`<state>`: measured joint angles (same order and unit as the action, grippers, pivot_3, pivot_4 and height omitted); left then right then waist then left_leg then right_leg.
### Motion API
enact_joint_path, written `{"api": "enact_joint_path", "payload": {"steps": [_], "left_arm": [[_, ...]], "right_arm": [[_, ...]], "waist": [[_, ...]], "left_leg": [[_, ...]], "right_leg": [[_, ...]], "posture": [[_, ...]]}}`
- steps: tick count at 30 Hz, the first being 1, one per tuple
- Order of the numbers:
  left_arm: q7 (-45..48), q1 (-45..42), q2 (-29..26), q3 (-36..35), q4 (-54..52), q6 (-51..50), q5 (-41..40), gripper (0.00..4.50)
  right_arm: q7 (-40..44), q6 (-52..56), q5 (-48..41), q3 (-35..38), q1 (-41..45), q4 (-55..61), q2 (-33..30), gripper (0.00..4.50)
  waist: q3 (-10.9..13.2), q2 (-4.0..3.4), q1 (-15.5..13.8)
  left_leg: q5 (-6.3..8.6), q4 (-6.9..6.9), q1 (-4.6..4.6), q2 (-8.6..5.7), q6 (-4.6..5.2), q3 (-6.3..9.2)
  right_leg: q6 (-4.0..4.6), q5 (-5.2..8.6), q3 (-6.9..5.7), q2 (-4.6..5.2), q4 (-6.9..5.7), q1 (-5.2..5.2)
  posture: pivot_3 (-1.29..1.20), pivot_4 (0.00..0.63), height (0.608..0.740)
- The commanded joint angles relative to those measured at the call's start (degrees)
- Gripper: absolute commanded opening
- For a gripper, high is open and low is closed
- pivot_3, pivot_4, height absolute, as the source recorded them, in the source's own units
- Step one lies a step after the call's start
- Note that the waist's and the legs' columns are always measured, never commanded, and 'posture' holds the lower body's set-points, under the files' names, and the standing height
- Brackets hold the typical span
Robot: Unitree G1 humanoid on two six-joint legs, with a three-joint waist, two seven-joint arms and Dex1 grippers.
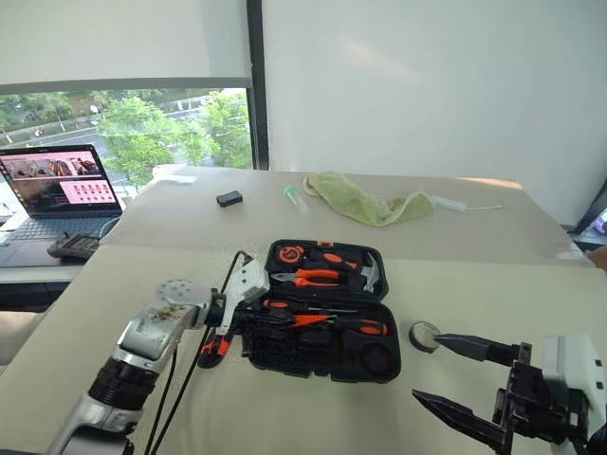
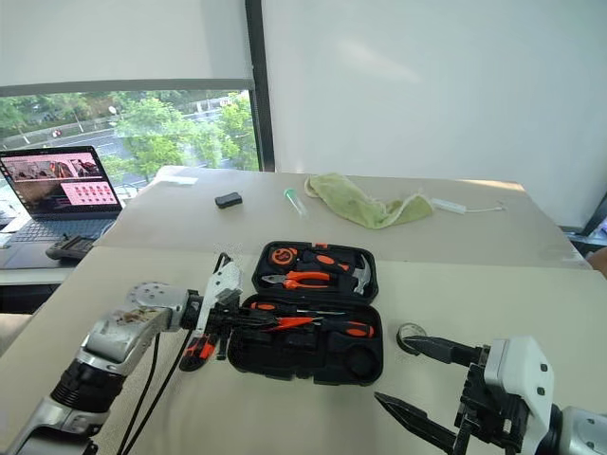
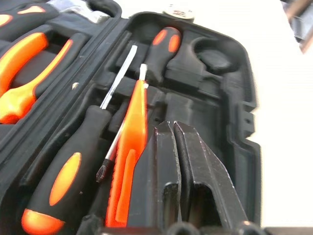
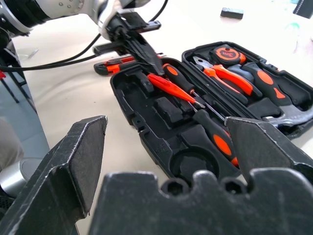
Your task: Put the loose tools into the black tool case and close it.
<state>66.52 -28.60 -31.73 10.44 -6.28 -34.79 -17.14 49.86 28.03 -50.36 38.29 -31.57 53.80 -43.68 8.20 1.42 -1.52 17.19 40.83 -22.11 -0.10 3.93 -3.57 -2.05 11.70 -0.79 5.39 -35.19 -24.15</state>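
The black tool case point(image 1: 379, 365) lies open in the middle of the table. In its near half lie two black-and-orange screwdrivers point(image 3: 61, 171) point(image 3: 164, 41) and the slim orange tool point(image 3: 134, 127). My left gripper point(image 1: 254, 318) is over the case's left end, shut with nothing between its fingers point(image 3: 195, 161). The orange-black utility knife point(image 1: 216, 345) rests on the table just left of the case. Right of the case sits the small round tape roll point(image 1: 424, 335). My right gripper point(image 1: 427, 368) hovers open beside the roll, holding nothing.
Pliers point(image 1: 318, 278), a hammer point(image 1: 372, 272) and a tape measure point(image 1: 291, 254) fill the case's far half. Further back lie a small black box point(image 1: 229, 198) and a green cloth point(image 1: 365, 204). A laptop point(image 1: 57, 185) stands at the far left.
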Motion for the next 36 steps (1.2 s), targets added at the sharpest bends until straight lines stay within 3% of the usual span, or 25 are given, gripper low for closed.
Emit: {"api": "enact_joint_path", "payload": {"steps": [1, 5, 11, 19, 25, 30, 36], "left_arm": [[-4.58, -0.97, 3.39, 0.32, -0.48, 0.68, -0.18, 0.09], [-11.44, -2.69, 8.06, -0.93, 0.33, -4.90, -1.20, 0.09], [-14.37, -5.47, 8.92, 2.53, 3.91, -4.01, 2.04, 0.09], [-2.70, -7.80, 2.39, 7.46, 12.12, 5.12, 4.72, 0.09], [5.00, -8.62, 0.90, 8.80, 15.32, 10.90, 4.78, 0.09], [0.58, -10.14, 2.79, 6.61, 17.90, 11.30, 6.28, 0.09], [1.74, -6.94, 3.05, 1.58, 9.45, 4.69, -2.15, 0.09]], "right_arm": [[-0.52, -0.73, -1.47, 1.92, 0.39, 0.95, -0.84, 4.50], [-0.74, -0.67, -1.90, 2.77, -0.59, 1.52, -0.82, 4.50], [-1.38, -0.78, -1.69, 2.02, -0.58, 1.73, -0.82, 4.50], [-1.67, -1.15, -1.19, 1.41, -1.20, 2.01, -0.30, 4.50], [-2.01, -1.27, -1.26, 2.13, -2.53, 2.63, 0.40, 4.50], [-2.22, -1.69, -1.16, 2.64, -3.80, 3.29, 0.98, 4.50], [-2.51, -1.97, -1.09, 2.71, -4.38, 3.69, 1.37, 4.50]], "waist": [[0.00, 0.00, -0.03], [0.00, 0.00, -0.07], [0.00, 0.00, 0.01], [-0.01, -0.01, 0.17], [-0.01, -0.01, -0.20], [-0.01, 0.00, -0.32], [-0.01, -0.01, -0.16]], "left_leg": [[0.00, 0.00, 0.01, 0.00, 0.00, 0.00], [0.00, 0.00, -0.02, 0.00, 0.00, 0.00], [0.00, 0.00, 0.00, -0.01, 0.00, 0.00], [0.00, -0.01, 0.00, 0.00, 0.00, -0.01], [0.02, 0.01, -0.04, -0.02, 0.03, -0.01], [0.03, 0.02, -0.06, -0.01, 0.05, -0.01], [0.03, 0.03, -0.11, 0.01, 0.06, 0.00]], "right_leg": [[0.00, 0.00, 0.00, 0.00, 0.00, 0.00], [0.00, -0.01, 0.00, -0.01, -0.01, -0.01], [-0.01, -0.01, 0.01, -0.03, -0.01, -0.01], [0.01, -0.01, 0.00, -0.06, -0.01, -0.03], [0.01, -0.01, -0.02, 0.01, 0.05, -0.02], [0.00, -0.01, -0.01, 0.00, 0.05, -0.02], [-0.01, -0.02, -0.01, -0.01, 0.02, -0.09]], "posture": [[0.00, 0.150, 0.740], [0.00, 0.150, 0.740], [0.00, 0.150, 0.740], [0.00, 0.150, 0.740], [0.00, 0.150, 0.740], [0.00, 0.150, 0.740], [0.00, 0.150, 0.740]]}}
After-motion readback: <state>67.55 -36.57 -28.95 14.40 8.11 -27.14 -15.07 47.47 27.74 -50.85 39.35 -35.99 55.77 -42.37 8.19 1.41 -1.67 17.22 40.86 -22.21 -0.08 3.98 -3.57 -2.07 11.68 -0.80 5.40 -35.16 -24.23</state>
